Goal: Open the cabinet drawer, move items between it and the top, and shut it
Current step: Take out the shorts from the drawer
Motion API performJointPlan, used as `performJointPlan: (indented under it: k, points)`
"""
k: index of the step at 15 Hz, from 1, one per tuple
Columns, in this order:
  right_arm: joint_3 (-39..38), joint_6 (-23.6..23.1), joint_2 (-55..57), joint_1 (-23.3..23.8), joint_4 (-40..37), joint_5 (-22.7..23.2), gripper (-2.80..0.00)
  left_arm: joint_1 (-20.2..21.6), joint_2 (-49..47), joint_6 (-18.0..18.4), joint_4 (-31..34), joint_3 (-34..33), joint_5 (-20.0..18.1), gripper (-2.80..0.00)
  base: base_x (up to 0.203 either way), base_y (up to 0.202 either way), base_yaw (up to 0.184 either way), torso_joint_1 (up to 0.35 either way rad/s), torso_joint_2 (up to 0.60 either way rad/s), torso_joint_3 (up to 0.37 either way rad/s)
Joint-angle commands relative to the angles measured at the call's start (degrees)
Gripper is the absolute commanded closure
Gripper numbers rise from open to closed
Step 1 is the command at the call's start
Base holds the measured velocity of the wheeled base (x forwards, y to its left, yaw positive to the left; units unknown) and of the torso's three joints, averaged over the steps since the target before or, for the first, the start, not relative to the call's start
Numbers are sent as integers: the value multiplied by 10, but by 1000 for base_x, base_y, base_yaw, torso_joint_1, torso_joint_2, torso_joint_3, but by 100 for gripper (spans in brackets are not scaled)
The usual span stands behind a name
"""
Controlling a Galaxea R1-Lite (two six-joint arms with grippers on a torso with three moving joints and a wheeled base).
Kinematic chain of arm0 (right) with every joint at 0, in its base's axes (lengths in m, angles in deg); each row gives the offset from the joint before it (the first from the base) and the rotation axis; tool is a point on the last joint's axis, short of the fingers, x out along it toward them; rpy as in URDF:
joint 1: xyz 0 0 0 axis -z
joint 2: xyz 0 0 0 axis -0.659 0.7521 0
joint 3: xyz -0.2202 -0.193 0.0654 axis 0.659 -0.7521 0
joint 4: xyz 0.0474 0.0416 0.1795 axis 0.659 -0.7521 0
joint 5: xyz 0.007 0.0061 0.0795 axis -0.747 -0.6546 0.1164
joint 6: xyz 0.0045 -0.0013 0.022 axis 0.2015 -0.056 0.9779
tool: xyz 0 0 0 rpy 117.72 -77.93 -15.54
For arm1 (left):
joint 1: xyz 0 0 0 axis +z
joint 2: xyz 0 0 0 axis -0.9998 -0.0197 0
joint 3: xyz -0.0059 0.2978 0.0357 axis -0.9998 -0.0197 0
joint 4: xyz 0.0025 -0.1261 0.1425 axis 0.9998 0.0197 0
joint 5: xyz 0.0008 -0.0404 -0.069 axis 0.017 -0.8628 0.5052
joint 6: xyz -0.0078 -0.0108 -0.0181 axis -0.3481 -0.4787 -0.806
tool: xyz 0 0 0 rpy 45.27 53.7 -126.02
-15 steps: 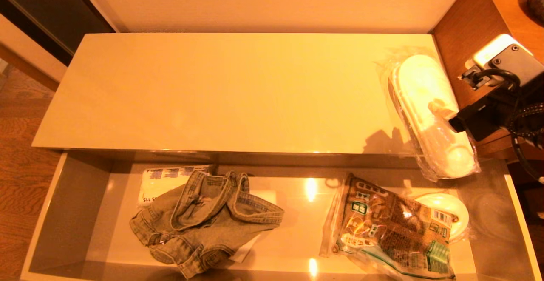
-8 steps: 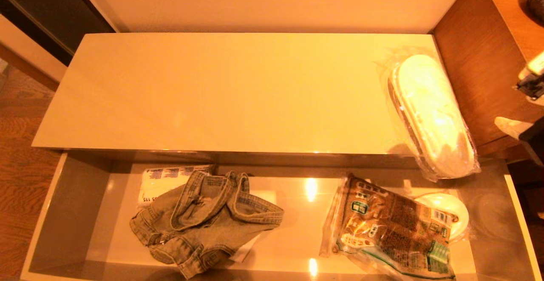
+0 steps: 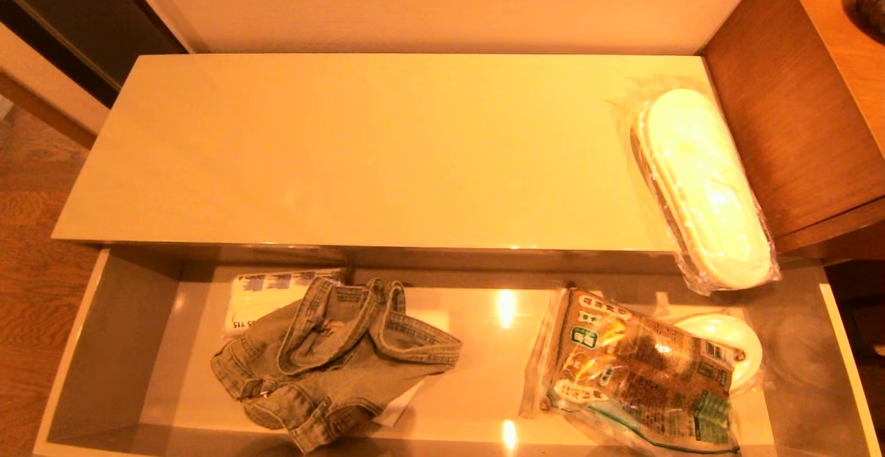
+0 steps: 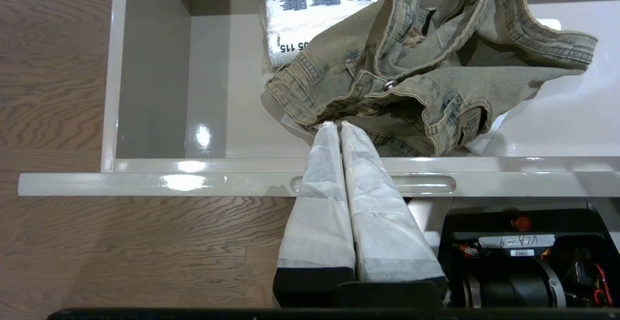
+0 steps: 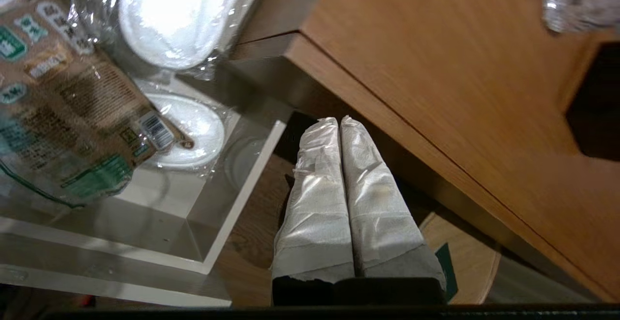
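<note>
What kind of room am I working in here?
Probably a hotel room or bedroom: wrapped white slippers on a low glossy cabinet, a denim garment in its open drawer, wood flooring alongside.

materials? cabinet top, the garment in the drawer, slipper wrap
The top: probably lacquered or laminated board, glossy beige, showing soft reflections. The garment: faded grey-green denim, with stitched seams and a metal rivet visible. Slipper wrap: thin clear plastic film, crinkled and glinting; the slippers inside look white and soft, fabric uncertain.
</note>
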Motion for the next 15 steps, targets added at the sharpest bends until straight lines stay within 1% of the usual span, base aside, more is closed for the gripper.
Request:
performJointPlan:
  k: [1, 4, 7, 9, 10, 11, 12, 13, 14, 15]
  points:
    - [51, 1, -16, 5, -14, 1, 0, 0, 0, 0, 1, 0, 0, 0, 0, 0, 0, 0, 0, 0]
    - [89, 4, -2, 6, -17, -3, 0, 0, 0, 0, 1, 0, 0, 0, 0, 0, 0, 0, 0, 0]
    - [84, 4, -17, 14, -23, -14, 0, 0, 0, 0, 1, 0, 0, 0, 0, 0, 0, 0, 0, 0]
    - [73, 8, -49, 14, -50, -29, 0, 0, 0, 0, 1, 0, 0, 0, 0, 0, 0, 0, 0, 0]
    - [70, 20, -65, 12, -91, -39, 0, 0, 0, 0, 1, 0, 0, 0, 0, 0, 0, 0, 0, 0]
    - [68, 24, -67, 11, -97, -42, 0, 0, 0, 0, 1, 0, 0, 0, 0, 0, 0, 0, 0, 0]
    - [62, 39, -68, 26, -111, -22, 0, 0, 0, 0, 1, 0, 0, 0, 0, 0, 0, 0, 0, 0]
    - [48, 49, -79, 62, -123, 15, 0, 0, 0, 1, 1, 0, 0, 0, 0, 0, 0, 0, 0, 0]
    - [25, 57, -104, 125, -136, 64, 0, 0, 0, 0, 1, 0, 0, 0, 0, 0, 0, 0, 0, 0]
    - [-2, 62, -137, 173, -144, 98, 0, 0, 0, 0, 1, 0, 0, 0, 0, 0, 0, 0, 0, 0]
